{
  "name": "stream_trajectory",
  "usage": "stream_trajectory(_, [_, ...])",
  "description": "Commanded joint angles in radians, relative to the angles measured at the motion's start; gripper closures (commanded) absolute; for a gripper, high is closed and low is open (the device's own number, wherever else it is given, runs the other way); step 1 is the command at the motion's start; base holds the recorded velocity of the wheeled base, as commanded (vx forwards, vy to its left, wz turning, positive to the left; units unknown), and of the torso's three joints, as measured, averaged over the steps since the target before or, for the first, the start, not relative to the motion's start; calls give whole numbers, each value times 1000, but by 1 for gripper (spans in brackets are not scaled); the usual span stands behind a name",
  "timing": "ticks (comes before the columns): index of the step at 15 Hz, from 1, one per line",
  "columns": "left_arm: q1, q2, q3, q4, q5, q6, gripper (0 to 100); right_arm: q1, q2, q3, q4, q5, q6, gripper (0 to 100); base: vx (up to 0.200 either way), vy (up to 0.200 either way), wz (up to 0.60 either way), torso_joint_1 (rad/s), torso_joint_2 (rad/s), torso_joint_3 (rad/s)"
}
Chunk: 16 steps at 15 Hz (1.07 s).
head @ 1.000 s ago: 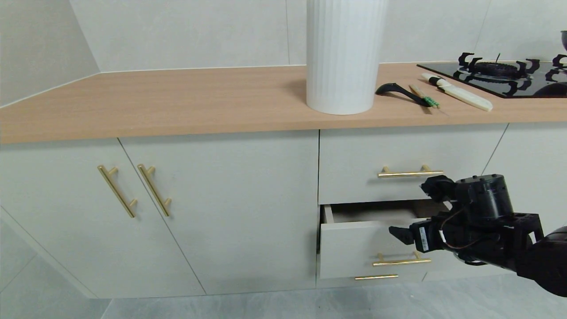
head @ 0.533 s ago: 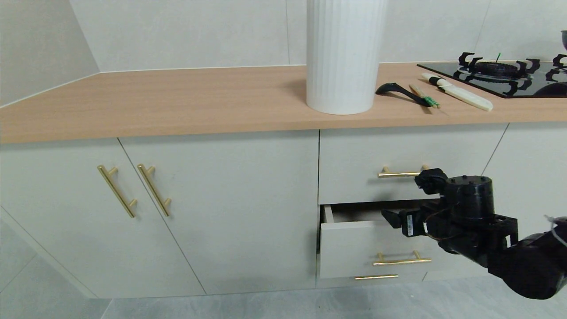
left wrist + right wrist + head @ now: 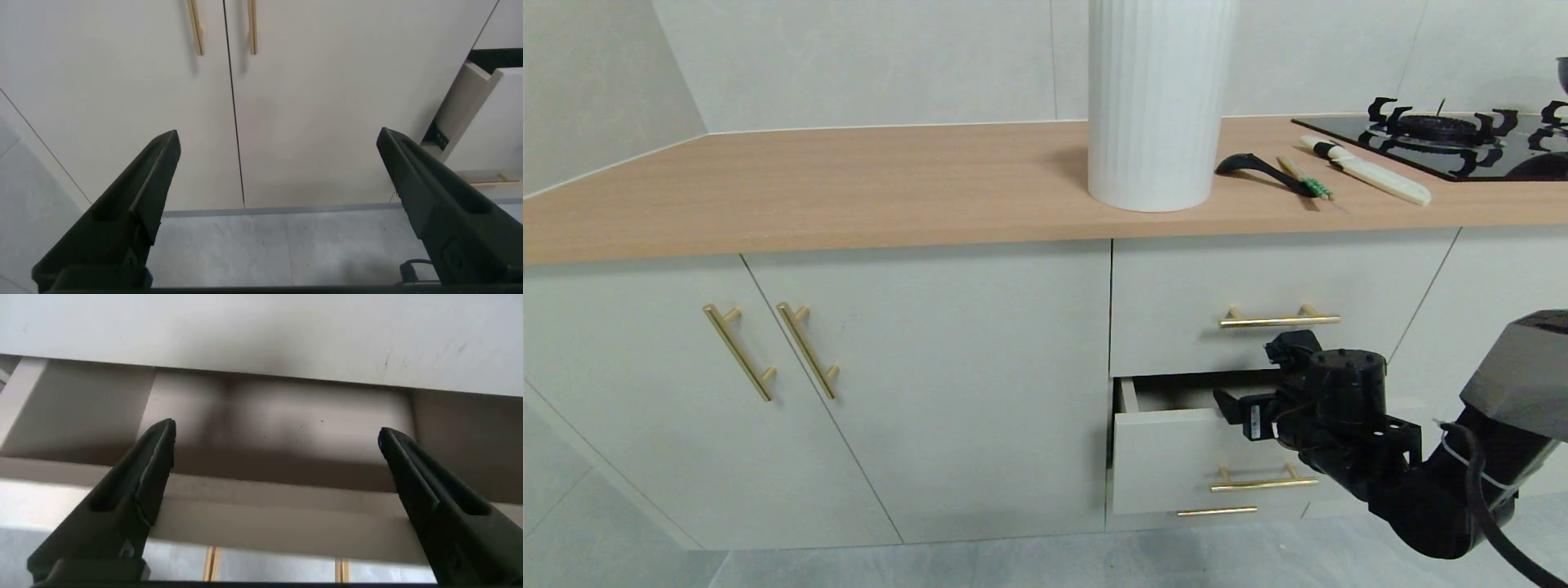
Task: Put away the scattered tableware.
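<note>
Right gripper: the right gripper (image 3: 1250,374) has moved down and across to the drawer (image 3: 1168,457) front's top edge. It now points into the dark gap above that edge. Its fingers are spread wide with nothing between them, and the right wrist view shows the right gripper (image 3: 282,502) framing the drawer (image 3: 278,425) cavity.
Drawer: it is pulled out only a little, and the gap looks no wider than a second ago.
Tableware: a black ladle (image 3: 1254,170), green-tipped chopsticks (image 3: 1305,178) and a pale knife (image 3: 1364,169) lie side by side on the desk (image 3: 849,188), above the drawer and a little to its right. None has shifted.
Left gripper: the left gripper (image 3: 278,204) hangs low, well to the left of the drawer (image 3: 482,106), facing the cupboard doors (image 3: 229,98). It is spread open and empty.
Meaning: storage is not ready, since the gap seems too narrow to take the ladle or knife. The move to the top edge suggests the right gripper means to hook the drawer front and pull it out further.
Progress: early, with no item put away yet.
</note>
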Motion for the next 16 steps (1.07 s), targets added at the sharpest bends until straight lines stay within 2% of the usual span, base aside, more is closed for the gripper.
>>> stream_trajectory(1, [0, 2, 0, 0, 1, -1, 0, 0, 6, 3, 12, -1, -3, 0, 0, 0, 0, 0, 0, 0])
stream_trajectory(5, [0, 2, 0, 0, 1, -1, 0, 0, -23, 6, 41, -1, -2, 0, 0, 0, 0, 0, 0, 0])
stream_trajectory(16, [0, 2, 0, 1, 1, -1, 0, 5, -267, -18, 515, 38, 35, 0, 0, 0, 0, 0, 0, 0])
